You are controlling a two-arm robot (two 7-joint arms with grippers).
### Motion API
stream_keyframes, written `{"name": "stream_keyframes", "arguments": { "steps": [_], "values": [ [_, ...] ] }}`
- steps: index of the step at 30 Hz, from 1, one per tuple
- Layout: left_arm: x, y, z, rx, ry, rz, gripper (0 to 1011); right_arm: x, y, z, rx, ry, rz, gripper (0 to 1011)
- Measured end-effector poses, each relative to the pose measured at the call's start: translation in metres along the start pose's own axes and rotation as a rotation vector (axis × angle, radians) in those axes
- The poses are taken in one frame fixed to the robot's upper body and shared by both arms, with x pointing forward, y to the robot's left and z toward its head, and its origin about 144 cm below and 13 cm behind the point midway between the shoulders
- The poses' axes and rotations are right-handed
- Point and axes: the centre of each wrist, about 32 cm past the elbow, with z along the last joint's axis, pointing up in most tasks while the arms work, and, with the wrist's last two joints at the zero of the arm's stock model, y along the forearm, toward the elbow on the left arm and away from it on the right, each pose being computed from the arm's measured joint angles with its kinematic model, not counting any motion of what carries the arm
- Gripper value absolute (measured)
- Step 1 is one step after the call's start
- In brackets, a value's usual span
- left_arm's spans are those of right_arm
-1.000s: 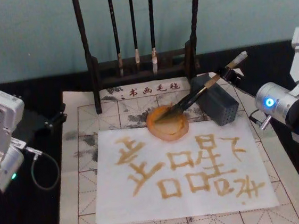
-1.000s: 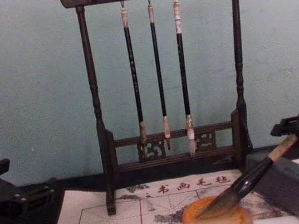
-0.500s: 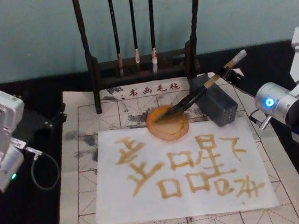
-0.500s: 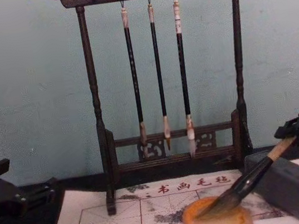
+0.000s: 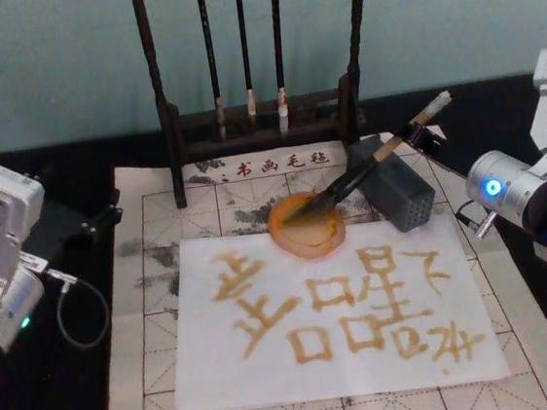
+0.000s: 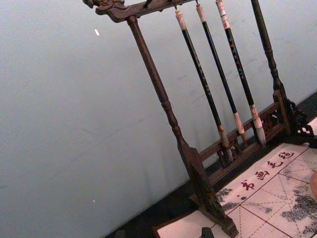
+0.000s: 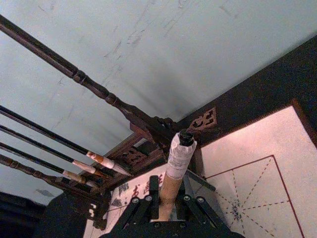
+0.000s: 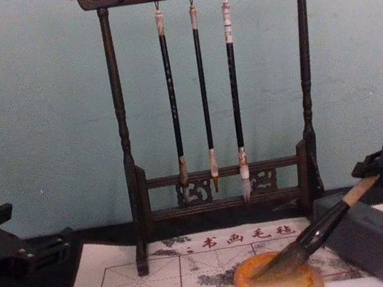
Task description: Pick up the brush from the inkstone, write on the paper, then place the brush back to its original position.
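The right gripper (image 5: 421, 137) pinches the upper handle of the brush (image 5: 366, 169), which slants down over the grey block (image 5: 406, 197). Its bristles rest in the inkstone (image 5: 312, 241) at the paper's (image 5: 270, 362) far edge. The left gripper (image 5: 106, 216) sits parked at the far left.

brush (image 5: 376, 160): matt tan bamboo handle, bushy dark bristles. inkstone (image 5: 307, 226): glossy smooth amber. paper (image 5: 334, 316): thin matt white. rack (image 8: 122, 125), upper centre: dark turned wood, slight sheen. grey block (image 5: 396, 190): matt, perforated.
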Motion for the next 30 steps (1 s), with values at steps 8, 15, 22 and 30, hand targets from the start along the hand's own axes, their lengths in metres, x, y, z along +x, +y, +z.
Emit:
{"name": "stream_keyframes", "arguments": {
  "steps": [8,15,22,30],
  "values": [
    [0.0,0.0,0.0,0.0,0.0,0.0,1001,-0.005,-0.003,0.002,0.029,-0.039,0.027,200],
    [0.0,0.0,0.0,0.0,0.0,0.0,1001,-0.012,-0.01,0.002,0.066,-0.119,0.071,200],
    [0.0,0.0,0.0,0.0,0.0,0.0,1001,-0.019,-0.02,-0.003,0.11,-0.243,0.116,200],
    [0.0,0.0,0.0,0.0,0.0,0.0,1001,-0.026,-0.032,-0.006,0.151,-0.383,0.155,200]
  ]
}}
